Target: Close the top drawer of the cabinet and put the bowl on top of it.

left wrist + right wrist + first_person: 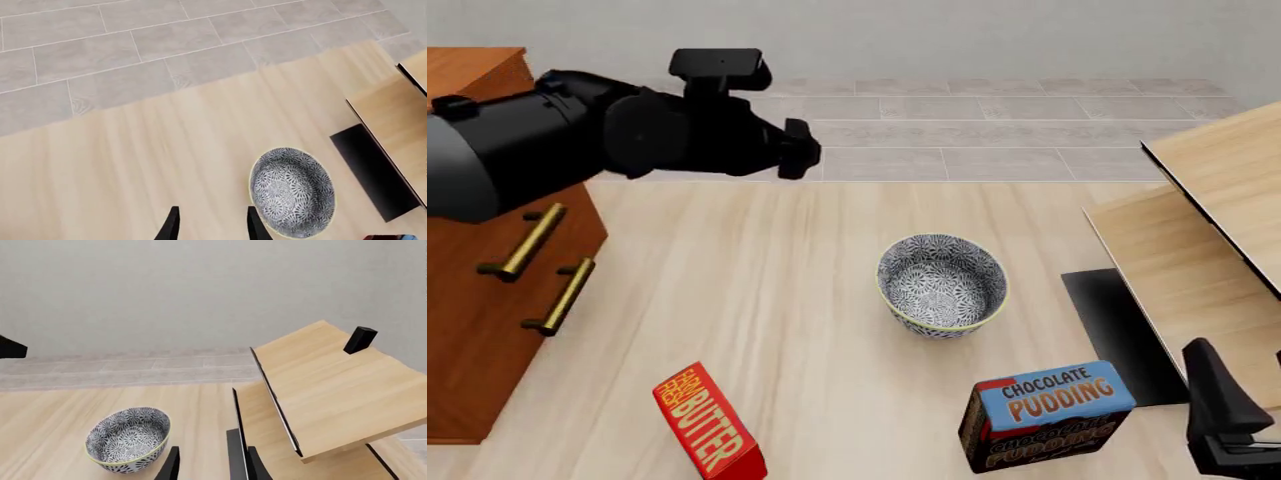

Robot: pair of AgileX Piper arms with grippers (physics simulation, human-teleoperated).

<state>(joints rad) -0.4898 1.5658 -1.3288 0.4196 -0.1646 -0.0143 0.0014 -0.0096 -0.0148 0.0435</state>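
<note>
The bowl (942,285) is sitting upright on the table (787,300), near the middle of the front view, empty and untouched. Below it, a dark box (1054,413) is showing "CHOCOLATE PUDDING" on a blue label, and at lower left a red box (709,425) is reading "BUTTER". The cabinet (481,300) is standing at the left edge, two brass handles (527,241) showing; the left arm (601,135) is covering its upper part, so I cannot tell how the top drawer stands. The left gripper (210,225) is hanging released beside the bowl. The right gripper (212,467) is waiting at lower right, fingers apart, holding nothing, by the pale shelf (1214,230).
</note>
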